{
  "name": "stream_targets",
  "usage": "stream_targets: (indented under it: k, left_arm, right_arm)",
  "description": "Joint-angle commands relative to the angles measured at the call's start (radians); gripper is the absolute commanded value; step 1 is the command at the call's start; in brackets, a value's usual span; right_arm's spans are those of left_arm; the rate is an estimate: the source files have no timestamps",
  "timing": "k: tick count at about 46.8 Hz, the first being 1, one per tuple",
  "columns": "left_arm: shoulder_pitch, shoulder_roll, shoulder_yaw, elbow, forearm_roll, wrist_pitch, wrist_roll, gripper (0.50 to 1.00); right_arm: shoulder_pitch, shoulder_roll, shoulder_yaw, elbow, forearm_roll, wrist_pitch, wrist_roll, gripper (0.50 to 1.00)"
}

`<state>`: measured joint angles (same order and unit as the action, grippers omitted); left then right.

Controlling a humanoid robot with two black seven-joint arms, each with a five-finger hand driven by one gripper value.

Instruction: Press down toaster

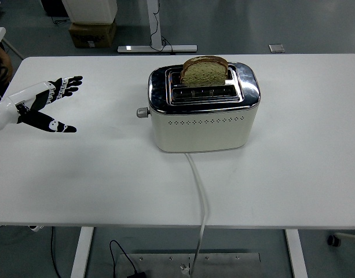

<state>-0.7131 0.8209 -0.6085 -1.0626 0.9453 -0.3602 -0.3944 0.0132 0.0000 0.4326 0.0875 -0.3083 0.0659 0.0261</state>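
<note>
My left hand (41, 104) hangs spread and empty, well left of the toaster (203, 110).
I worry about overshooting: the lever (143, 112) on the toaster's left end is small, and a sideways knock could shove the toaster and its bread (204, 70) instead of pressing.
</note>
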Motion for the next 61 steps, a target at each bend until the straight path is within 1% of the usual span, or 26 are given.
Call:
stream_targets:
  k: [1,6,13,25,33,49,54,61]
  left_arm:
    - [0.001,0.007,0.001,-0.022,0.047,0.001,-0.001,1.0]
    - [0.001,0.008,0.001,-0.036,0.105,0.001,-0.001,1.0]
    - [0.0,-0.006,0.001,-0.048,0.139,0.003,0.0,1.0]
    - [-0.003,-0.008,0.004,-0.119,0.225,0.006,0.0,1.0]
    - [0.0,-0.011,0.004,-0.12,0.276,0.006,0.0,1.0]
    - [-0.016,-0.029,0.012,-0.12,0.303,0.006,0.0,1.0]
    - [-0.014,-0.054,0.015,-0.12,0.303,0.006,0.0,1.0]
    - [-0.016,-0.057,0.015,-0.12,0.305,0.006,-0.001,1.0]
  right_arm:
    - [-0.001,0.0,0.0,0.0,0.0,0.0,0.0,0.998]
    - [0.001,0.0,0.0,0.0,0.0,0.0,0.0,0.998]
    - [0.001,0.0,0.0,0.0,0.0,0.0,0.0,0.998]
    - [-0.001,0.0,0.0,0.0,0.0,0.0,0.0,0.998]
    - [-0.001,0.0,0.0,0.0,0.0,0.0,0.0,0.998]
    - [-0.001,0.0,0.0,0.0,0.0,0.0,0.0,0.998]
    - [0.001,0.0,0.0,0.0,0.0,0.0,0.0,0.998]
    - [0.001,0.0,0.0,0.0,0.0,0.0,0.0,0.998]
